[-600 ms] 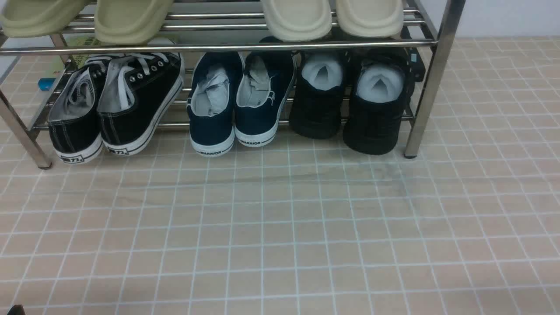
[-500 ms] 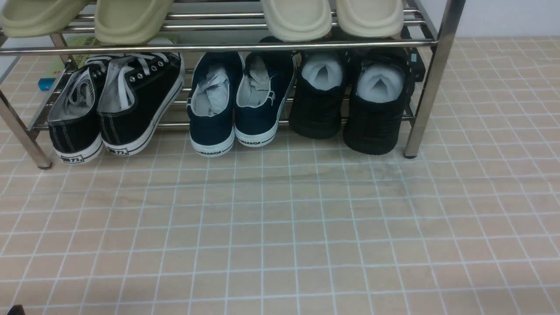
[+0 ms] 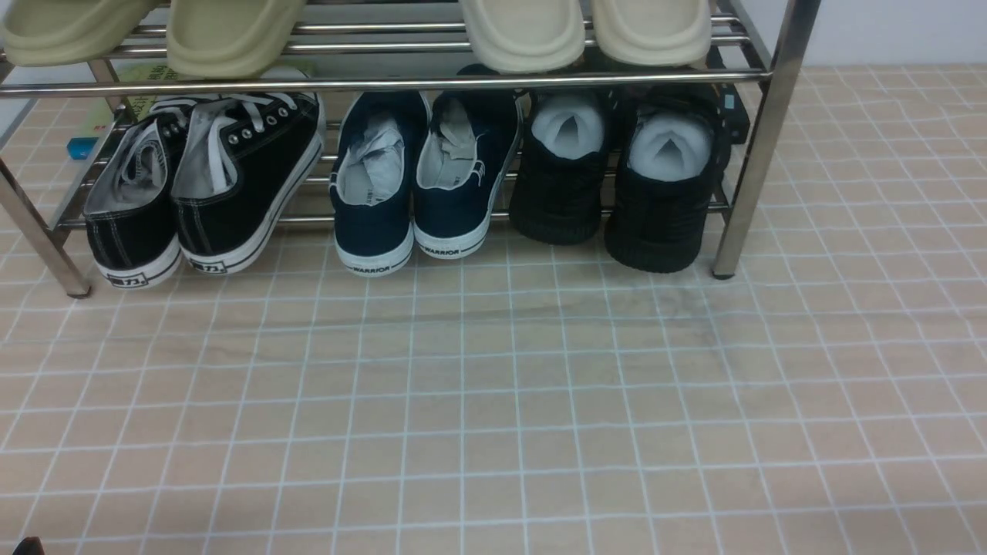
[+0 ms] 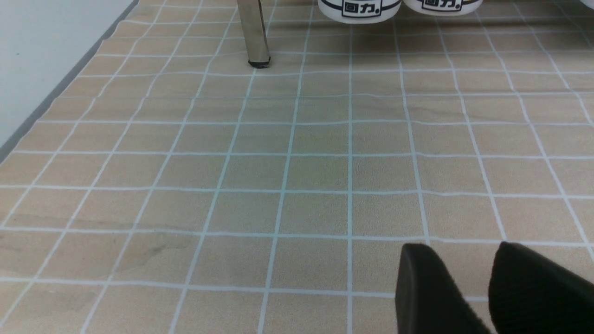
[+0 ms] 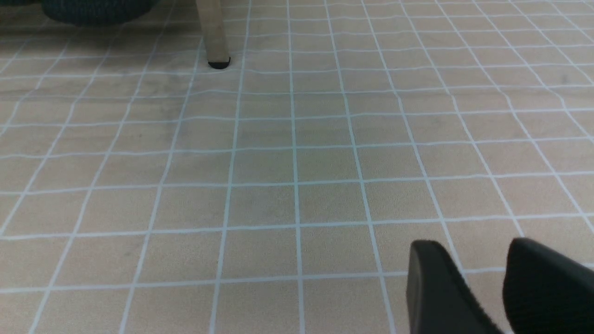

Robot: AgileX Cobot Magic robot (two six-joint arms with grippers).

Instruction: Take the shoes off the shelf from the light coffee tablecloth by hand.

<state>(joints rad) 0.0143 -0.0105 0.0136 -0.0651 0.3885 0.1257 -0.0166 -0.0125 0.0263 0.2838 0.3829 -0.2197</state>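
Observation:
The all-black shoes [image 3: 609,200], stuffed with white paper, stand side by side at the right end of the chrome shelf's [image 3: 759,139] lower tier, heels toward me. The shelf stands on the light coffee tablecloth [image 3: 493,401]. Only the tip of my left gripper shows in the front view, at the bottom left corner. In the left wrist view my left gripper [image 4: 461,253] hovers low over the cloth, well short of a shelf leg [image 4: 253,30], jaws apart and empty. My right gripper [image 5: 471,248] is likewise open over the cloth, with a shelf leg [image 5: 214,32] and a black shoe's heel [image 5: 93,11] far ahead.
Black canvas sneakers with white soles [image 3: 200,185] and navy white-soled shoes [image 3: 416,177] fill the rest of the lower tier. Pale slippers [image 3: 524,31] lie on the top tier. A wall [image 4: 46,60] borders the cloth's left edge.

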